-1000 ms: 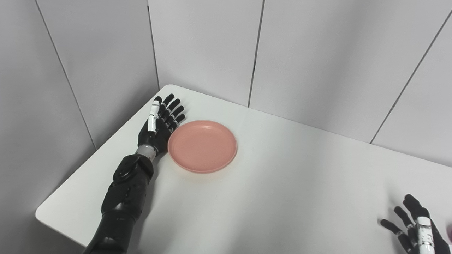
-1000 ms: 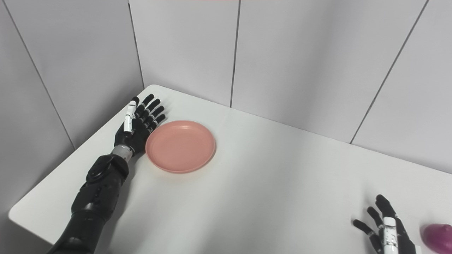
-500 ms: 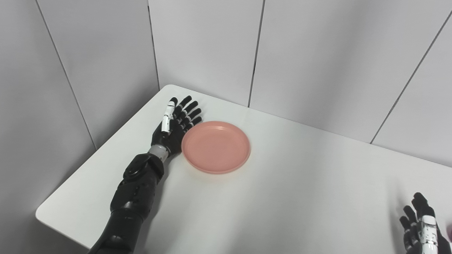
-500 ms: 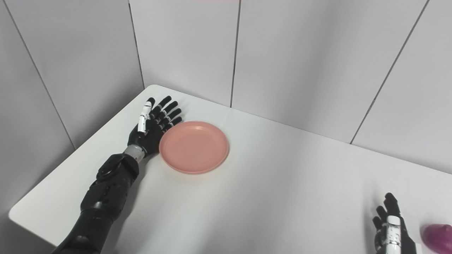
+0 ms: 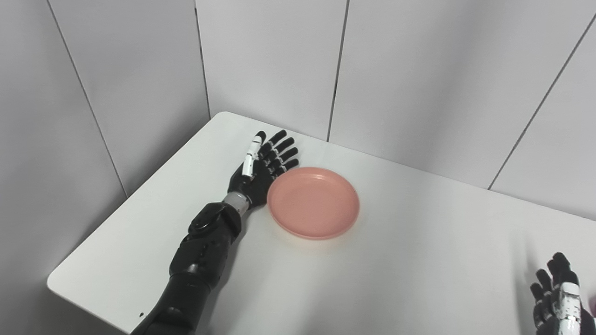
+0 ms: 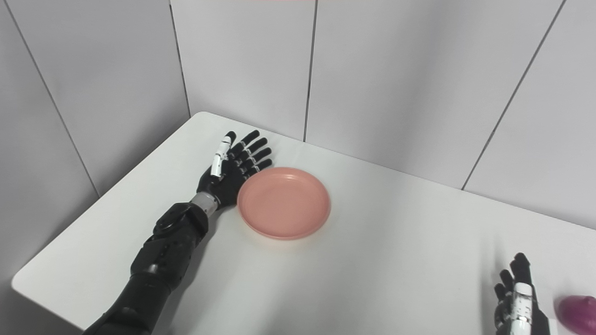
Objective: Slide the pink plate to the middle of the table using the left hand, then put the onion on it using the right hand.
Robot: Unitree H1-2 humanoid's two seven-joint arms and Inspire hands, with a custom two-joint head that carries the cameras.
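The round pink plate [image 5: 313, 203] lies flat on the white table [image 5: 396, 260], left of its middle. My left hand [image 5: 261, 165] is open, fingers straight and spread, its edge pressed against the plate's left rim. At the bottom right corner my right hand [image 6: 518, 298] stands open with fingers up, holding nothing. Just right of it the purple onion [image 6: 579, 313] rests on the table, partly cut off by the picture's edge; in the left eye view only a sliver of it shows.
Grey wall panels [image 5: 419, 70] close in the table at the back and on the left. The table's rounded near-left corner [image 5: 53, 281] and left edge are in view.
My left hand has pushed the pink plate to the right, toward the table's middle. The right hand has drawn its fingers closer together and shifted slightly to the right in the picture.
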